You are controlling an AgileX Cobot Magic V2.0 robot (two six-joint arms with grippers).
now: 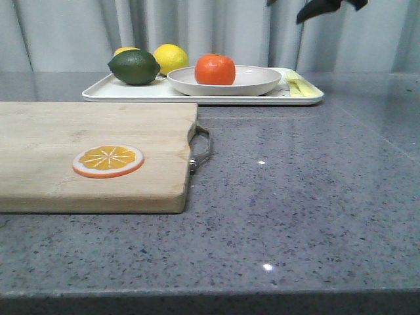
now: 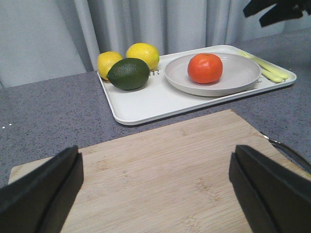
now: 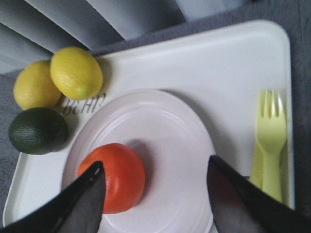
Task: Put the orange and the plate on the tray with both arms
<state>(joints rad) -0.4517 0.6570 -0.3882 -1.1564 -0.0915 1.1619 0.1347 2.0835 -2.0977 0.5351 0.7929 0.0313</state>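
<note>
The orange [image 1: 214, 69] sits in the off-white plate [image 1: 262, 83], and the plate rests on the white tray [image 1: 131, 92] at the back of the table. In the right wrist view my right gripper [image 3: 155, 167] hangs open above the plate [image 3: 165, 126], one finger over the orange [image 3: 124, 174] without holding it. The front view shows that gripper only as a dark shape [image 1: 325, 9] at the top edge. My left gripper [image 2: 155, 189] is open and empty over the wooden cutting board [image 2: 165, 165], well short of the tray [image 2: 146, 99].
On the tray lie a dark green lime [image 1: 134, 67], two lemons [image 1: 170, 58] and a pale green fork [image 1: 298, 85]. The cutting board [image 1: 65, 125] fills the left front, with an orange slice disc [image 1: 107, 161] on it and a metal handle [image 1: 202, 147].
</note>
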